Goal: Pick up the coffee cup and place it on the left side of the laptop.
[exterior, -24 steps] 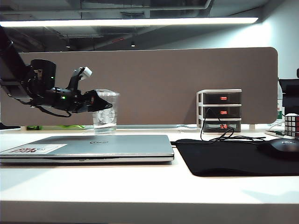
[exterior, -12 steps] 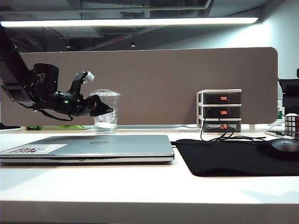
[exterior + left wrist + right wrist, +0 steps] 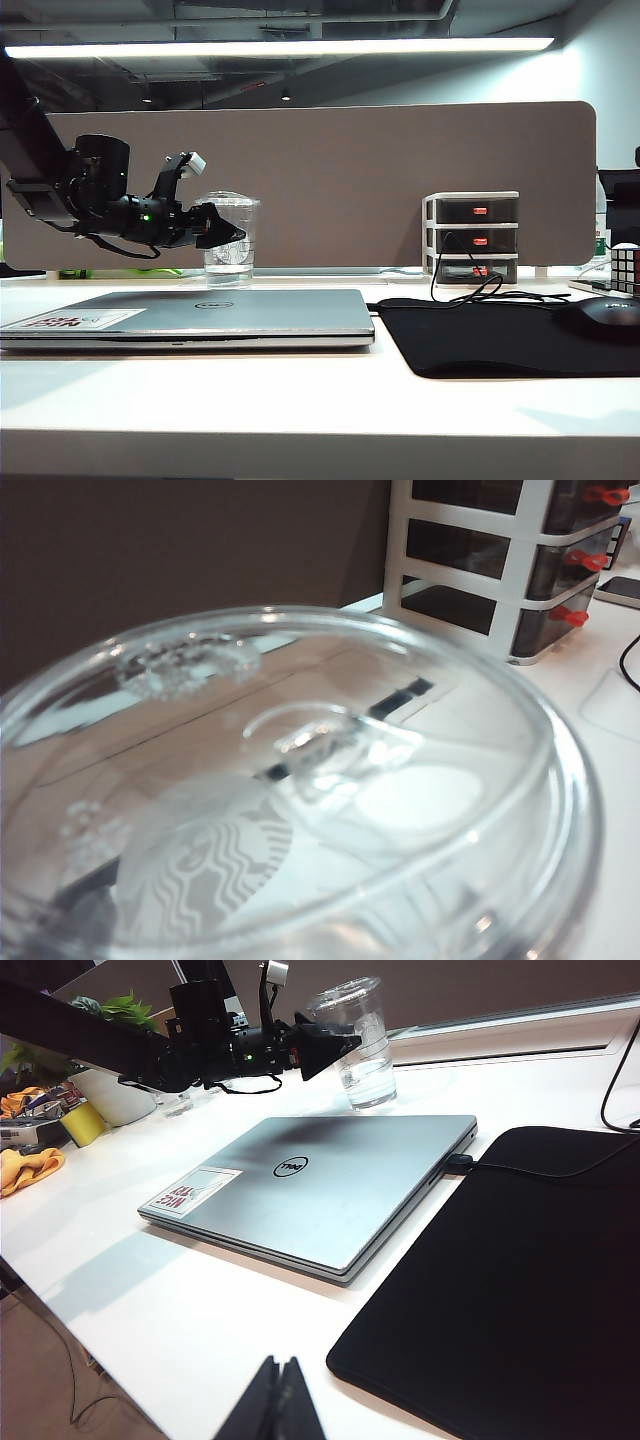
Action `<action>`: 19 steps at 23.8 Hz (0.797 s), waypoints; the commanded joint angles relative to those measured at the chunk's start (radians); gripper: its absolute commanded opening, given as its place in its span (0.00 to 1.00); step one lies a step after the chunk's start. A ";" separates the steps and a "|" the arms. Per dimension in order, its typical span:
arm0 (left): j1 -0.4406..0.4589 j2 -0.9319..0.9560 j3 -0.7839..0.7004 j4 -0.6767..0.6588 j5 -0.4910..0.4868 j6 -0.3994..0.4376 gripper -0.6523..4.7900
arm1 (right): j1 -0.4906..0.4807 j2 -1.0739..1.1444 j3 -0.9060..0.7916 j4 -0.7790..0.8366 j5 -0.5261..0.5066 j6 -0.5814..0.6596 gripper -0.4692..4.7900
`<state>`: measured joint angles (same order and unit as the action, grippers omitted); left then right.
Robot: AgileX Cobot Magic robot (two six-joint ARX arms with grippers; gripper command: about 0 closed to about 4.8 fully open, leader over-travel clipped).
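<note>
The left end effector reaches level from the left side of the exterior view, its black fingers standing wide at the upper part of the coffee cup. We cannot tell whether the fingers touch the cup wall. In the left wrist view the domed lid fills nearly the whole picture, so the cup lies directly ahead of, and very close to, this end effector. The cup stands upright on the worktop, behind the closed Dell laptop.

We judge the task to be at the approach stage: no grasp is made, and the lift, the carry and the setting down at the left of the laptop all remain.

Compared with the earlier exterior frames, the left end effector has barely moved, and the cup appears in about the same place.

The right end effector hangs over the near edge of the worktop, well apart from the cup, its fingers pressed together. The laptop and the black mouse pad lie ahead of it. A small three-drawer organiser stands far beyond the left end effector.
</note>
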<state>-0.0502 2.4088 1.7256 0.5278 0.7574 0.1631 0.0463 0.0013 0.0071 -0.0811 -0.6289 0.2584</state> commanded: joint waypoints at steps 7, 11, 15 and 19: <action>0.002 -0.014 0.003 0.028 0.032 -0.038 0.79 | 0.000 -0.002 -0.006 0.010 0.002 0.003 0.09; 0.003 -0.035 0.002 0.035 0.033 -0.066 0.79 | 0.000 -0.002 -0.006 0.010 0.001 0.003 0.09; 0.003 -0.085 -0.002 -0.006 0.092 -0.069 0.79 | 0.001 -0.002 -0.006 0.010 0.001 0.003 0.09; 0.003 -0.129 -0.013 -0.074 0.118 -0.066 0.79 | 0.001 -0.002 -0.006 0.010 0.001 0.003 0.09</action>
<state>-0.0490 2.3032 1.7203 0.4515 0.8497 0.0967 0.0467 0.0013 0.0071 -0.0807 -0.6289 0.2584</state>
